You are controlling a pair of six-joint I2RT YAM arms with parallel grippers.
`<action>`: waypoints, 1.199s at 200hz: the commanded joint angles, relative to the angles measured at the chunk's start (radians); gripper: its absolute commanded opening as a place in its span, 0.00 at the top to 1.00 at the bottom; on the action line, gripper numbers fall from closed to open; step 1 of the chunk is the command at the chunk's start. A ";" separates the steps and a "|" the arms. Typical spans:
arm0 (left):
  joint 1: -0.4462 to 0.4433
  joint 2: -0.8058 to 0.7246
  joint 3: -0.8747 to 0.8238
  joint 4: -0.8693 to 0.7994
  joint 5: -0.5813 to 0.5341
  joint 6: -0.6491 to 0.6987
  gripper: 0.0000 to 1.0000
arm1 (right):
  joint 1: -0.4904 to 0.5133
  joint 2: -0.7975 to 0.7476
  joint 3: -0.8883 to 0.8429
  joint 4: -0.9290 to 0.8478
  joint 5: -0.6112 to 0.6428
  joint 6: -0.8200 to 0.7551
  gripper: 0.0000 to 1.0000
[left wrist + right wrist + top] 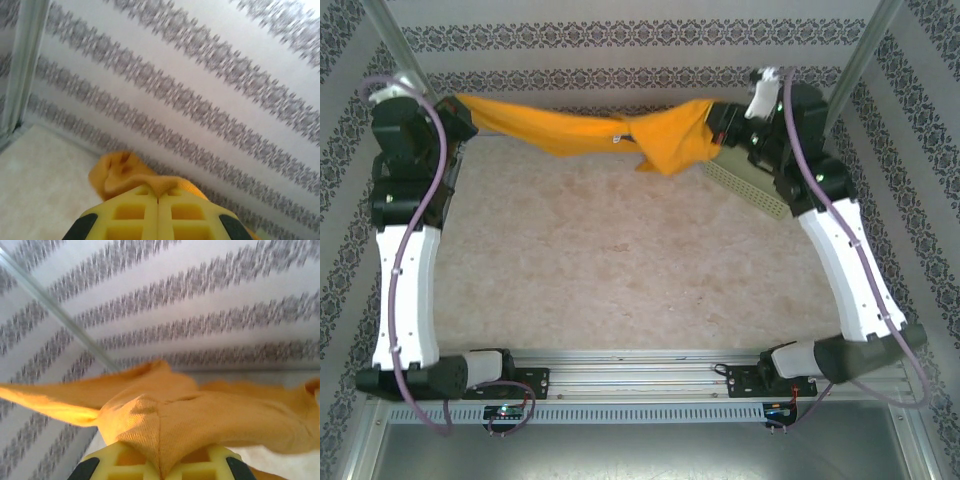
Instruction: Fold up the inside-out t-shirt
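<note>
The orange t-shirt (665, 140) hangs in the air, pulled long between the two claws, over the far side of the table (620, 270). The left claw (158, 202) pinches one end tight. The right claw (160, 462) pinches the other. I think they lift it to stretch it flat. A green basket (750, 190) sits just under the right claw.

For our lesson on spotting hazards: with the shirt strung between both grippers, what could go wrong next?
1. The t-shirt is twisted mid-span, so it may land bunched.
2. The left gripper pinches only a small tuft; it might slip.
3. Cloth hanging by the right gripper could snag the basket.
</note>
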 commanded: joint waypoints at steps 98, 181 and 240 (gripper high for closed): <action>-0.080 -0.178 -1.088 0.047 0.245 -0.107 0.56 | 0.130 -0.150 -1.078 0.196 0.094 0.259 0.69; -0.080 -0.123 -1.018 0.008 0.033 -0.045 0.30 | 0.129 -0.255 -1.076 0.076 0.197 0.248 0.36; -0.079 0.111 -0.910 0.189 0.091 -0.048 0.45 | 0.146 -0.231 -1.131 0.131 0.208 0.277 0.36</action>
